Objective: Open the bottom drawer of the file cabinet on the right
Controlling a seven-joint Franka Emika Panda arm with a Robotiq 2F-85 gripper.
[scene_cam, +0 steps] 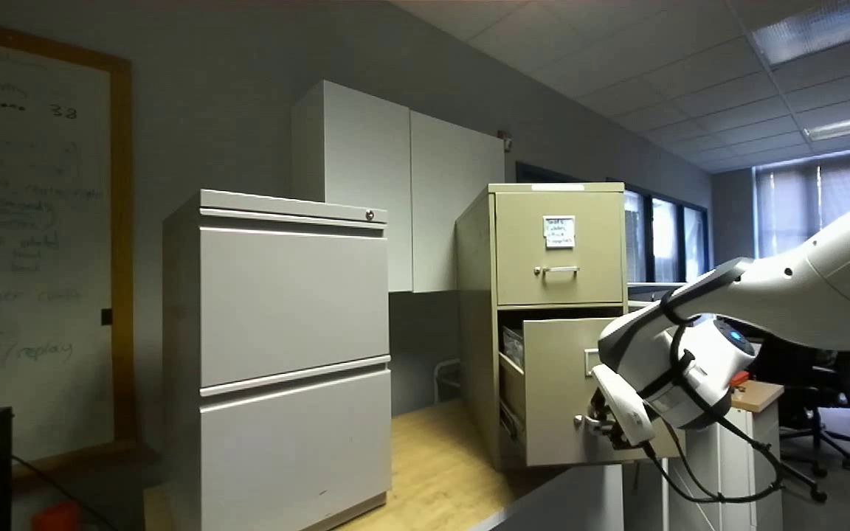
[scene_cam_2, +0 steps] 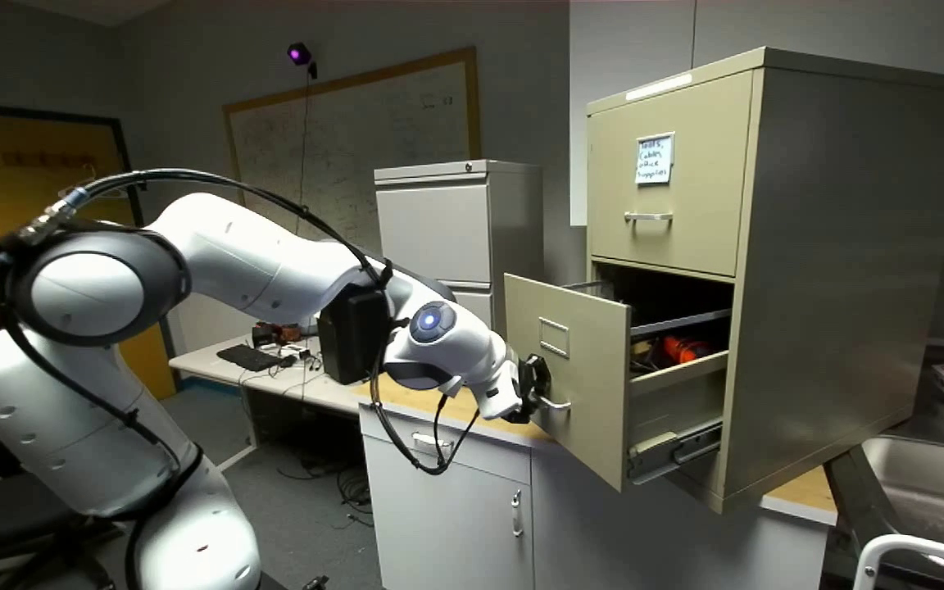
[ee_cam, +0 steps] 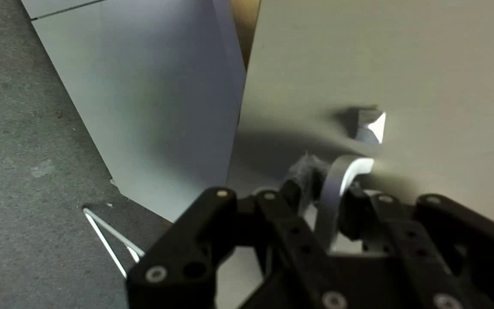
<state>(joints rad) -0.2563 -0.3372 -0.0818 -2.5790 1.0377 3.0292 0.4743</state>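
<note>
1. The bottom drawer [scene_cam_2: 583,369] is partly out of the tan cabinet [scene_cam_2: 816,270], low down, with its side and rail [scene_cam_2: 677,449] showing. How much travel is left, I cannot tell.
2. Its handle [ee_cam: 332,198] runs between the fingers [ee_cam: 353,212]. The gripper [ee_cam: 325,201] is narrow and seems to hold the handle; how hard it presses does not show.
3. The step in hand looks like the pull, well begun. Best to draw straight out, in line with the rail. Lifting or dragging sideways could bind the drawer or work the handle loose.
4. Something orange [scene_cam_2: 681,350] lies inside. A loaded drawer may stop with a jolt, so slow down towards the end, then spread the fingers wide before backing off.
5. The upper drawer [scene_cam_2: 689,197] is shut. The tan cabinet stands on a counter [scene_cam: 425,453], its front corner apparently near the edge. Pressing down on the open drawer could tip it; a level, steady pull is safer.
6. The arm [scene_cam_2: 275,266] reaches in from the front and will need room to retreat. A cable [scene_cam: 720,499] loops below the wrist; watch for snags.
7. The grey cabinet [scene_cam: 292,310] stands well apart and should not hinder the pull.
</note>
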